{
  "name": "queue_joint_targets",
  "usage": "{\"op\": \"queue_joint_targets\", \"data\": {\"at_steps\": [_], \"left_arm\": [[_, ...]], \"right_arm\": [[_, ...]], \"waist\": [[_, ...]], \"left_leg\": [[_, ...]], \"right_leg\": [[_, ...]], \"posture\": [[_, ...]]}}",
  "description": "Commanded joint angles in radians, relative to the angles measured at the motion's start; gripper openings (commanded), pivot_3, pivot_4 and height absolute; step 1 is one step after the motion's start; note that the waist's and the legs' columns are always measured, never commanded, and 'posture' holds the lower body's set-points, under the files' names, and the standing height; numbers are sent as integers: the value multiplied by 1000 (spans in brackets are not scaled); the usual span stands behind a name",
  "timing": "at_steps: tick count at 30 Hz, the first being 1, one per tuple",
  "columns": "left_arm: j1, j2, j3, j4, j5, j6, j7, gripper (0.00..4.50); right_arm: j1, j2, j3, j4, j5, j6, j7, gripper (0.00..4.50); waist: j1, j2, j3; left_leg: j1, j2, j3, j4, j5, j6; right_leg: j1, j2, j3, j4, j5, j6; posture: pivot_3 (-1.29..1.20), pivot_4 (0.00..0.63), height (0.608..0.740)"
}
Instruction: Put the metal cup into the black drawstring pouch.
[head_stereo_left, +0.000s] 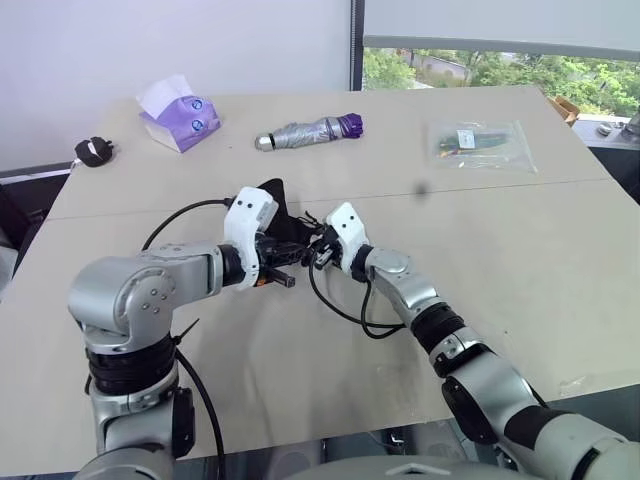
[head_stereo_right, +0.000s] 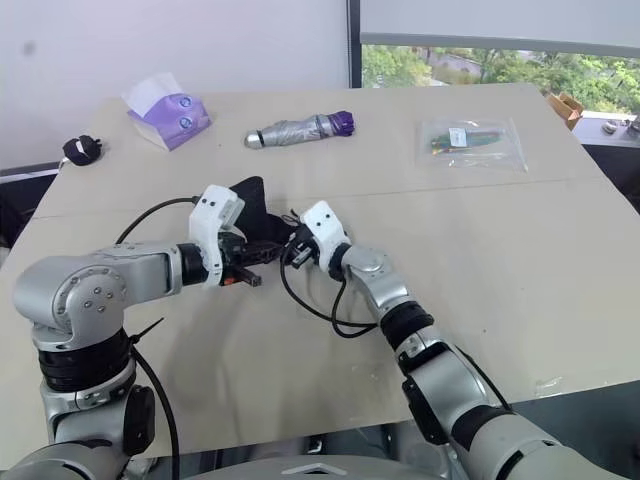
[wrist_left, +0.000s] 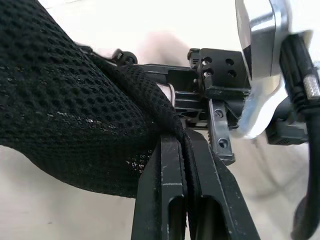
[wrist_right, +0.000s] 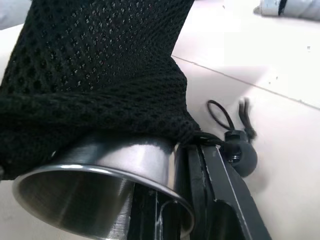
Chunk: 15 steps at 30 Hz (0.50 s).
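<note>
Mesh of the black drawstring pouch (wrist_right: 95, 75) already drapes over the metal cup (wrist_right: 100, 187), whose open rim pokes out at the mouth. Left hand (wrist_left: 186, 165) is clenched on the pouch hem, apparently to hold it taut while the right hand (wrist_right: 192, 200), clenched on the cup wall, feeds it in. Head views place both at worktop (head_stereo_left: 500, 260) centre, the umbrella (head_stereo_left: 310, 131) at twelve o'clock; the wrist views alone reveal the cup.

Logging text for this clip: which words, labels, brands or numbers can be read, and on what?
Nothing can be read.
Tissue pack: purple print with round marks, too small to read.
Clear bag: a white label and coloured contents, too small to read.
Umbrella, pouch, cup: no lettering seen.
</note>
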Motion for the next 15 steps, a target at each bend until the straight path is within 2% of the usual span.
{"op": "queue_joint_targets", "data": {"at_steps": [1, 3, 4, 5, 8, 15], "left_arm": [[15, 2, 48, -3, -15, 5, 5, 0], [21, 8, 47, 6, 3, -3, 11, 0], [25, 16, 42, 11, 10, -15, 13, 0], [30, 23, 41, 19, 16, -27, 15, 0], [36, 34, 42, 38, 28, -50, 17, 0], [41, 53, 32, 53, 32, -93, 18, 0]], "right_arm": [[-42, 106, 27, 5, -21, -24, 24, 13], [-30, 82, 53, -4, -48, -24, 33, 13], [-19, 71, 64, -20, -53, -24, 48, 788], [-4, 58, 78, -48, -68, -19, 49, 1061], [31, 21, 110, -116, -116, -10, 33, 2538], [107, -40, 100, -319, -141, 93, 45, 2538]], "waist": [[0, 0, 0], [0, 0, 0], [0, 0, 0], [0, 0, 0], [0, 0, 0], [3, 0, 0]], "left_leg": [[0, 0, 0, 0, 0, -1], [0, 0, 0, 0, 0, -1], [0, 0, 0, 0, 0, -1], [0, -1, 0, 0, 0, -1], [0, -1, 0, 0, 0, -1], [-1, -1, -1, 0, 0, -1]], "right_leg": [[0, 0, 0, 0, 0, 0], [0, 0, 0, 0, 0, 0], [0, 0, 0, 0, 0, 0], [0, 0, 0, 0, 0, 0], [0, 0, 0, 0, 0, 0], [0, -3, -2, 0, 0, 0]], "posture": [[0, 150, 740], [0, 150, 740], [0, 150, 740], [0, 150, 740], [0, 150, 740], [0, 150, 740]]}}
